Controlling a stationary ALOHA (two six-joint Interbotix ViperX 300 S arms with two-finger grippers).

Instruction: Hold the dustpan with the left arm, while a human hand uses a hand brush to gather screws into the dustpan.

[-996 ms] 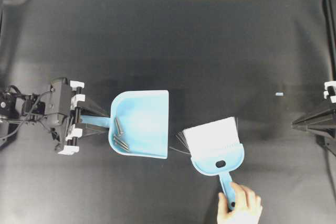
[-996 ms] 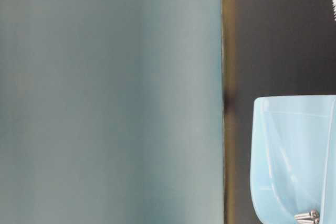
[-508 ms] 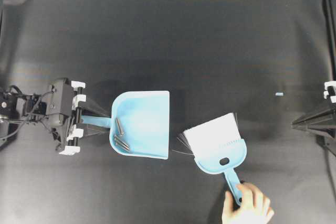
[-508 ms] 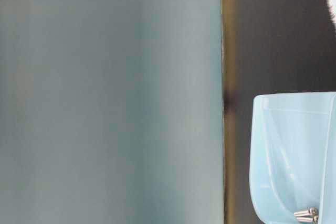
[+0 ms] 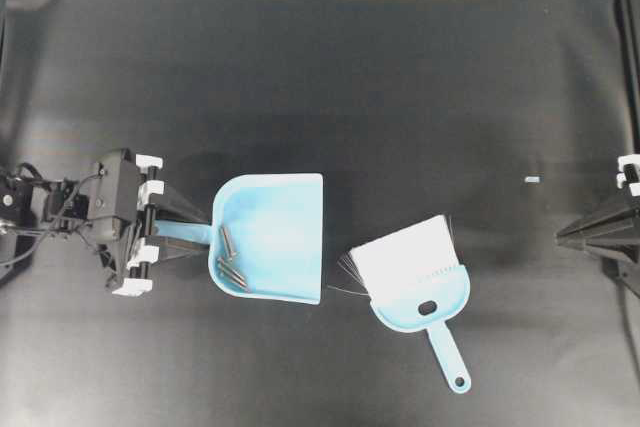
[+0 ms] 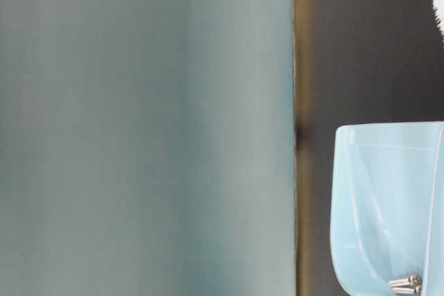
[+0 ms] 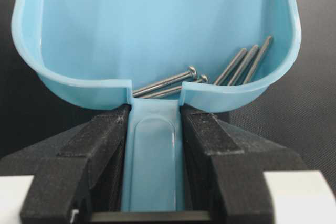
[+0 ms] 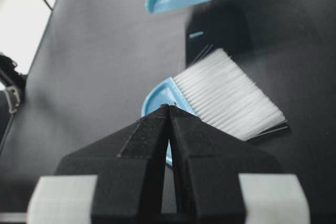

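Holding: I see my left tool (image 7: 153,145) clamped on the dustpan (image 5: 275,237) handle, one dark pad on each side of it, in the lower middle of the wrist view.
Dustpan: sits left of centre in the overhead frame, wide mouth facing right, rounded back toward the left arm (image 5: 110,212).
Screws: the screws (image 5: 229,259) lie inside the pan against its rounded back wall; in the left wrist view I count about five, bunched toward the right of the back wall.
Hand brush: the hand brush (image 5: 415,282) lies on the dark surface (image 5: 400,87) at lower centre-right of the overhead frame, just right of the pan mouth but apart from it, white bristles pointing up-left, thin handle running toward the lower right.
Right tool: my right tool (image 8: 169,109) shows its two dark tips pressed together with nothing between them, at the right edge of the overhead frame, well apart from the brush.
Small item: a tiny pale blue scrap (image 5: 532,179) lies at right of centre.
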